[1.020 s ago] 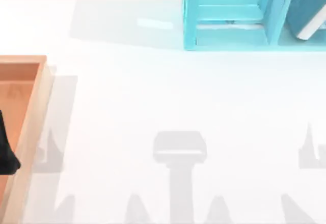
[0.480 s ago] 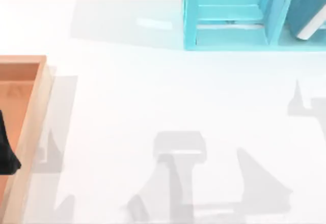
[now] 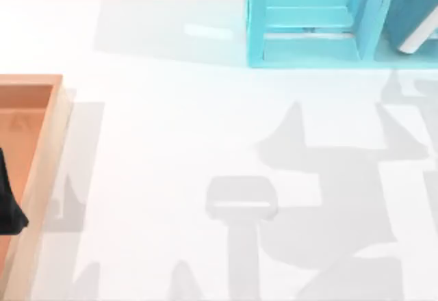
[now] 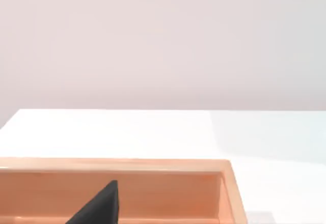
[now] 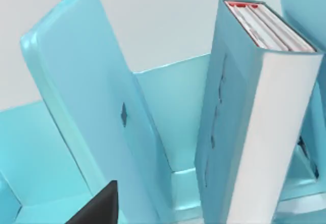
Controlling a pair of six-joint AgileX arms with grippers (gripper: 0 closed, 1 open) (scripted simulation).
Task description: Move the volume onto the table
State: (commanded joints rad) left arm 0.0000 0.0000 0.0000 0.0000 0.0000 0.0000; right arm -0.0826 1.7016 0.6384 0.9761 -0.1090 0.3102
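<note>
The volume (image 3: 410, 7) is a thick teal-blue book with white page edges. It stands leaning in the right-hand compartment of the cyan shelf unit (image 3: 308, 48) at the table's back right. In the right wrist view the volume (image 5: 224, 127) is close ahead, upright beside a slanted cyan divider (image 5: 91, 107), and a black tip of my right gripper (image 5: 99, 206) is short of it, holding nothing visible. My left gripper (image 3: 8, 198) hangs over the wooden tray at the far left. The white table (image 3: 171, 123) spreads between them.
An orange-brown wooden tray (image 3: 41, 150) sits at the left edge, and its rim (image 4: 153, 165) also appears in the left wrist view. The shelf's left compartment (image 3: 301, 14) is open. Arm shadows (image 3: 328, 178) lie across the table's right half.
The shadows on the table's right side have spread and moved up toward the shelf. The volume, the shelf, the tray and my left gripper have not moved.
</note>
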